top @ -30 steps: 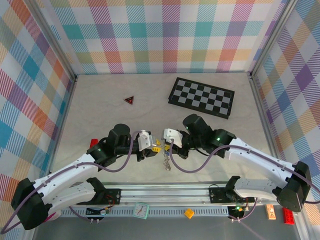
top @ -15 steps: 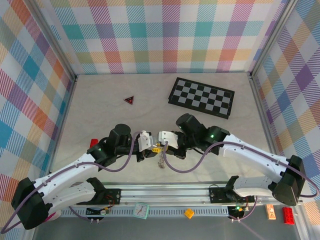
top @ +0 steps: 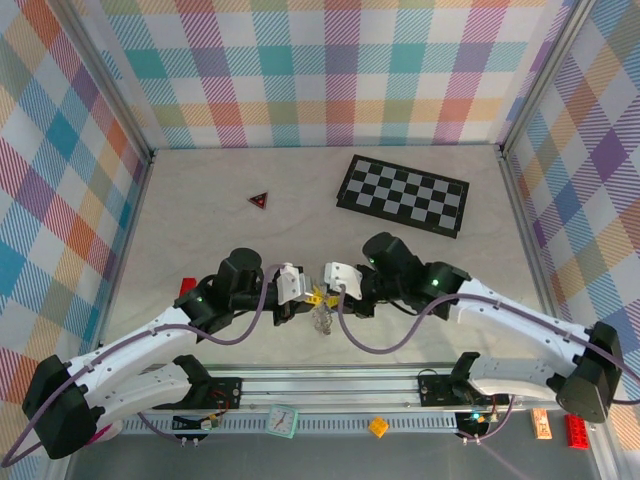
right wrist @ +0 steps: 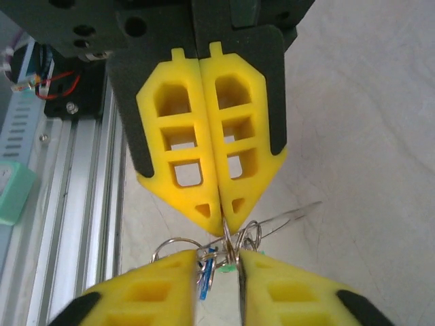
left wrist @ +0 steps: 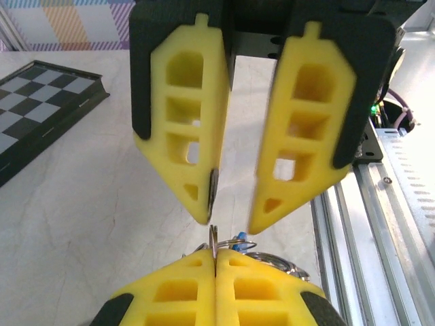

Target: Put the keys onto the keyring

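Threading step, prob. mid-way. L pincer is clenched on the thin wire of the keyring, its loops hanging just below the tips. R pincer is released, jaws parted, tip to tip w/ L. Blue key & green key dangle between R's fingers; can't tell if threaded. Next, likely: R closes precisely on one key head w/o nudging the ring.

Left end effector pinches the silvery keyring, blue key and green key bunched against it.

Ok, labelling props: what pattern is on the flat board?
Black and grey checks; board shows best in top external view.
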### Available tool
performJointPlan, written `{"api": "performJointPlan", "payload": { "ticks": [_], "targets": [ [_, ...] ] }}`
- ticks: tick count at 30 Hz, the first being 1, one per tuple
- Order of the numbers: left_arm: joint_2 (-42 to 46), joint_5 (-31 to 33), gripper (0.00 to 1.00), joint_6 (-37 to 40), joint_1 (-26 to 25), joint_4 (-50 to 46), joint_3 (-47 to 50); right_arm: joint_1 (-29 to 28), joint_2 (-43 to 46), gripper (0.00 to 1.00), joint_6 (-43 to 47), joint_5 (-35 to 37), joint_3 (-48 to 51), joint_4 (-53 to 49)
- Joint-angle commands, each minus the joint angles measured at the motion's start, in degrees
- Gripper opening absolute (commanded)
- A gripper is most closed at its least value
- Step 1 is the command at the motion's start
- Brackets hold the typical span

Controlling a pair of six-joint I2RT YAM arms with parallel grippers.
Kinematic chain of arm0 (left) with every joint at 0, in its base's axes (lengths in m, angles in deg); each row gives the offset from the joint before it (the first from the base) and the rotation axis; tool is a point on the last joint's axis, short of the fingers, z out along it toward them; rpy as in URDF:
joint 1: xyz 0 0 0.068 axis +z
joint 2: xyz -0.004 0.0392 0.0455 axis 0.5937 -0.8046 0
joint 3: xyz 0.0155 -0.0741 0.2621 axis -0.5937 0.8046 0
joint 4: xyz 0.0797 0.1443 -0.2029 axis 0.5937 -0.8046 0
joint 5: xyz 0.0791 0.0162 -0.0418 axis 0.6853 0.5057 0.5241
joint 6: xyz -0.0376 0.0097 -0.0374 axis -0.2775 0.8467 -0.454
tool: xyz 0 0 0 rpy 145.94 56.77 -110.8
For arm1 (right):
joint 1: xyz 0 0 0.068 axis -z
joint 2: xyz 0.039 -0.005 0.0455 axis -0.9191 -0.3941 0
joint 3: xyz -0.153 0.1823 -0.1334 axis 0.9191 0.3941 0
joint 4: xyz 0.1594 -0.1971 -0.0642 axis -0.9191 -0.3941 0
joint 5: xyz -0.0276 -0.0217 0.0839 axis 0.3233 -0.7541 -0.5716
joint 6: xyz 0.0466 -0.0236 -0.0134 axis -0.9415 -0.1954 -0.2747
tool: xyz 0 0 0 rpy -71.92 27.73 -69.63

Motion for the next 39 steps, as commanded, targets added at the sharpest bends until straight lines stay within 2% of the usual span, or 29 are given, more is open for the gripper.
{"api": "performJointPlan", "payload": {
  "ticks": [1, 10, 17, 21, 27, 28, 30, 31, 35, 39],
  "targets": [
    [1.88, -2.19, 0.0, -2.21, -0.59, 6.71, 1.87, 1.98, 3.28, 0.26, -5.19, -4.14, 4.06, 8.3],
    [1.66, -4.57, 0.0, -7.26, -0.6, 17.24, 6.21, 3.61, 4.8, 0.27, -9.33, -5.98, 9.7, 14.88],
    [1.81, -5.37, 0.0, -8.12, -0.62, 19.03, 7.12, 3.97, 4.52, 0.25, -9.39, -8.03, 10.72, 17.13],
    [2.15, -5.55, 0.0, -8.36, -0.59, 19.39, 7.24, 3.97, 4.59, 0.21, -9.06, -9.22, 10.9, 17.58],
    [2.38, -5.19, 0.0, -8.65, -0.58, 19.83, 7.23, 4.02, 4.61, 0.07, -7.68, -11.18, 10.41, 17.36],
    [2.39, -4.23, 0.0, -8.81, -0.62, 19.66, 7.17, 3.99, 4.61, 0.05, -7.25, -11.53, 10.04, 16.87],
    [2.47, -1.2, 0.15, -8.7, -0.62, 17.71, 6.62, 3.99, 4.61, 0.01, -6.13, -12.09, 9.08, 14.98],
    [2.49, -0.12, 0.17, -7.81, -0.64, 15.24, 5.9, 3.97, 4.48, 0.0, -5.43, -11.95, 8.34, 13.48],
    [1.86, 1.04, 0.2, -3.97, -0.57, 4.73, 1.97, 3.89, 3.11, 0.0, -2.41, -10.52, 4.66, 7.08],
    [1.28, 1.2, 0.2, -2.12, -0.62, 0.95, 0.07, 3.79, 0.85, 0.0, -0.06, -10.16, 1.36, 3.02]
  ]
}}
